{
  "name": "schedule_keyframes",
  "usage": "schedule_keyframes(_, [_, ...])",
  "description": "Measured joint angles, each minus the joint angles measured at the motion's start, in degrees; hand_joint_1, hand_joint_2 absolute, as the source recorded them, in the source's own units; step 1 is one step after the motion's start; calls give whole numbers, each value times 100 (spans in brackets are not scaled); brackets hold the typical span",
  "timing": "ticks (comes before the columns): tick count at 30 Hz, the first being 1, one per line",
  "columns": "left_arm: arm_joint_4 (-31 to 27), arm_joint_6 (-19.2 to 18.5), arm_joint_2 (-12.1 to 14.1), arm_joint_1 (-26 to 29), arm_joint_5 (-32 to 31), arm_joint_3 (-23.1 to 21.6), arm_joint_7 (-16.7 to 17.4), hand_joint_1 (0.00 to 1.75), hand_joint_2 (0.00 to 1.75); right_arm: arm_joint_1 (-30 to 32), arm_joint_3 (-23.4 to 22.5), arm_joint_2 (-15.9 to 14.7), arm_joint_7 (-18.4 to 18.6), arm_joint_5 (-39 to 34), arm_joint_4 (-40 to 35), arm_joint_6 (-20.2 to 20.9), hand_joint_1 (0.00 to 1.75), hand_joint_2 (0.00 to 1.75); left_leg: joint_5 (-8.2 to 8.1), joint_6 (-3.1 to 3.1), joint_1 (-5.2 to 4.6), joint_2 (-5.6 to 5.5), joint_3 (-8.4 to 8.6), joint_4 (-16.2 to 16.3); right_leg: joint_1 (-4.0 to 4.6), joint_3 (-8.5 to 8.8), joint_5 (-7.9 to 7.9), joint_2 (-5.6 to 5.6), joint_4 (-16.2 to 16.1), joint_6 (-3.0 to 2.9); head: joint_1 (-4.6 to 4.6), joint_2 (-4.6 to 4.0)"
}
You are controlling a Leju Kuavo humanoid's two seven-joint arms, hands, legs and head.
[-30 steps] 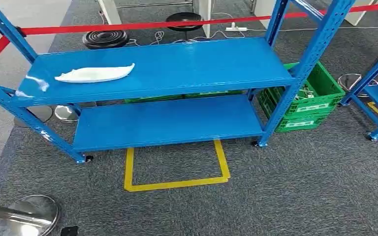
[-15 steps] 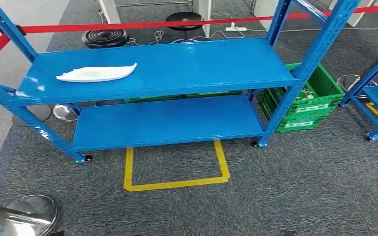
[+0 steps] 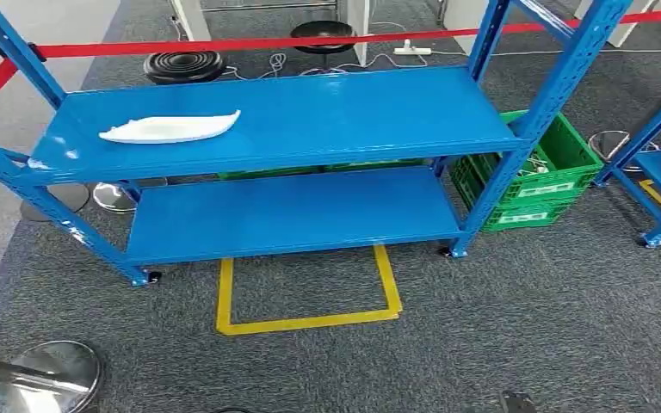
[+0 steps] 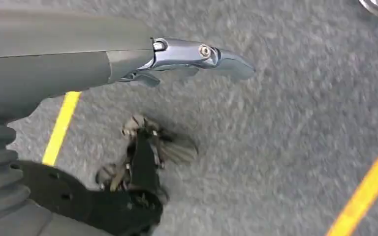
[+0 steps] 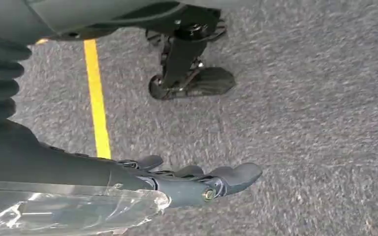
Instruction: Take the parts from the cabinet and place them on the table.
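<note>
1. The white part (image 3: 169,129) lies flat on the top board of the blue shelf (image 3: 327,116). It is well ahead of both hands and higher than they hang, more on the left hand's side.
2. The left hand (image 4: 197,59) hangs down over the grey carpet. Its fingers are stretched out straight and it holds nothing.
3. The right hand (image 5: 197,182) hangs down too, with its fingers stretched out and nothing between them. A bit of clear plastic (image 5: 69,209) sits against the arm just behind this hand. I cannot tell what it is.
4. I think the step in hand is getting to the shelf for this part. Whether other parts already went to the table, I cannot tell, and I see no table.
5. The next move calls for a hand to lift high and reach far forward. The part is thin and long, so the fingers need to get under or around its edge.
6. The head view shows the shelf, the part, the yellow square (image 3: 308,323) on the floor and a green box (image 3: 559,172) far off the right hand's side.
7. The wrist views show how the fingers lie, close up, with yellow tape (image 5: 97,98) on the carpet below the hand.
</note>
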Motion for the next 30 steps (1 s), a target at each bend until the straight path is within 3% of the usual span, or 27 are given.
schedule_keyframes(6, [0, -212, 74, -21, -63, 37, 94, 0, 0, -119, -50, -33, 232, -247, -2, 28, 0, 0, 0, 1, -1, 0, 1, 0, -1, 0, 1, 0, -2, 1, 0, 0])
schedule_keyframes(7, [0, -212, 79, -20, -63, 46, 77, 0, 175, -115, -55, -33, 236, -258, -2, 15, 0, 175, 0, 1, -1, 0, 1, 0, -1, -1, 1, 0, -2, 1, -2, 0])
schedule_keyframes(29, [0, -83, 87, 7, -181, 107, 55, 0, 175, 224, -87, -33, 234, -389, 0, 131, 0, 175, -4, 8, -2, 1, -5, 0, -1, 0, 0, 0, -10, 2, -2, 0])
schedule_keyframes(30, [0, -83, 87, 6, -181, 107, 55, 0, 175, 227, -87, -33, 238, -391, 0, 131, 0, 0, -4, 8, -2, 1, -4, 0, -1, 0, 0, 0, -10, 2, -2, 0])
